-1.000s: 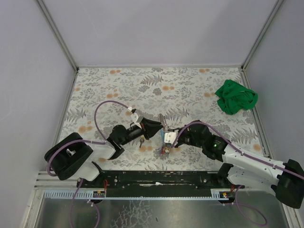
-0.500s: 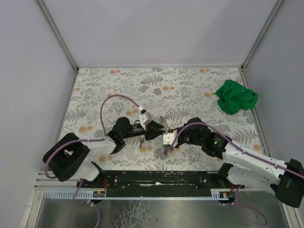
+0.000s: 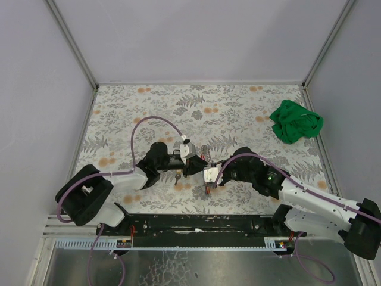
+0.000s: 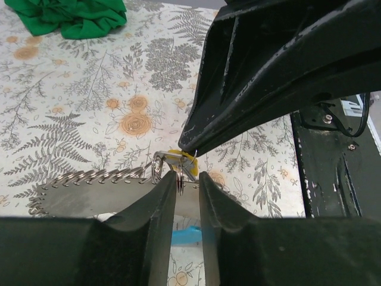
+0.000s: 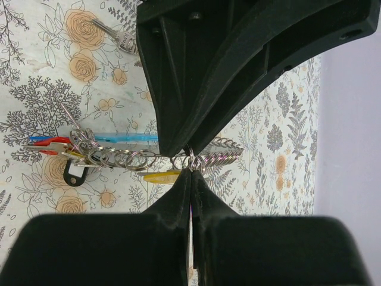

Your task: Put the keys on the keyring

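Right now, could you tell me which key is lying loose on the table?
The bare silver key, alone on the floral cloth; the yellow-capped key sits up by the ring.

the yellow-capped key (image 5: 159, 177) hangs level beside the small silver keyring (image 5: 191, 162), seemingly already threaded onto it.

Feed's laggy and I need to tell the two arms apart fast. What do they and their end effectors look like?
The left arm and right arm both have white shells, black joints and a looping purple cable. Only the right arm shows a small green light. The left end effector and right end effector each have two black, tapered fingers.
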`<state>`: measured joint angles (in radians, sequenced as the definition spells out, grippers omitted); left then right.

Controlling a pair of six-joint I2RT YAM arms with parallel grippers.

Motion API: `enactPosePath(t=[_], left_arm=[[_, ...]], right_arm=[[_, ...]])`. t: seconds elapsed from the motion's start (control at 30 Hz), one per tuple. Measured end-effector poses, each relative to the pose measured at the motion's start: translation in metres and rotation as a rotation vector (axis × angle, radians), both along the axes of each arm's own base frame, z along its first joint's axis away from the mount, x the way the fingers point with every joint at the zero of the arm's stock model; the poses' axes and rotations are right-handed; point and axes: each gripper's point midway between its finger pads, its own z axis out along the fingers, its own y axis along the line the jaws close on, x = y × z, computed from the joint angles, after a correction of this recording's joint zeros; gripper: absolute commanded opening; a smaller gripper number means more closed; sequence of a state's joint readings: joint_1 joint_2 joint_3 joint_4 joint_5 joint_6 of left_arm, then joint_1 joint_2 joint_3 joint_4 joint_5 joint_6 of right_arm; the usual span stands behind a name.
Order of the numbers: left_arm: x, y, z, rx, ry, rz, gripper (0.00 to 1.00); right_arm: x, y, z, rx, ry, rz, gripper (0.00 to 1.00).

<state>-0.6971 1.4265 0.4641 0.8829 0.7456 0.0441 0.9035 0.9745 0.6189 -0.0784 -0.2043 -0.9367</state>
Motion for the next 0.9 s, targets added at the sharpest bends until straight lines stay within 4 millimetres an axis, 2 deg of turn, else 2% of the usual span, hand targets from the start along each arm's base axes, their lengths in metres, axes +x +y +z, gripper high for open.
enactPosePath(t=[0.17,0.2,0.43,0.9], left_arm=[[0.0,-0.001,-0.004,0.025,0.005,-0.017,0.01],[0.001,-0.001,-0.004,0.029,0.005,-0.016,0.0],[0.004,0.0,-0.003,0.027,0.006,-0.004,0.0],[0.005,0.012,0.002,-0.062,0.105,0.104,0.0]], right_arm=[[0.0,0.0,0.0,0.0,0.001,0.0,0.0],[0.0,0.0,0.0,0.0,0.001,0.0,0.0],[-0.003,-0.001,0.002,0.026,0.005,-0.004,0.0],[-0.009,0.0,-0.008,0.164,0.031,-0.041,0.0]])
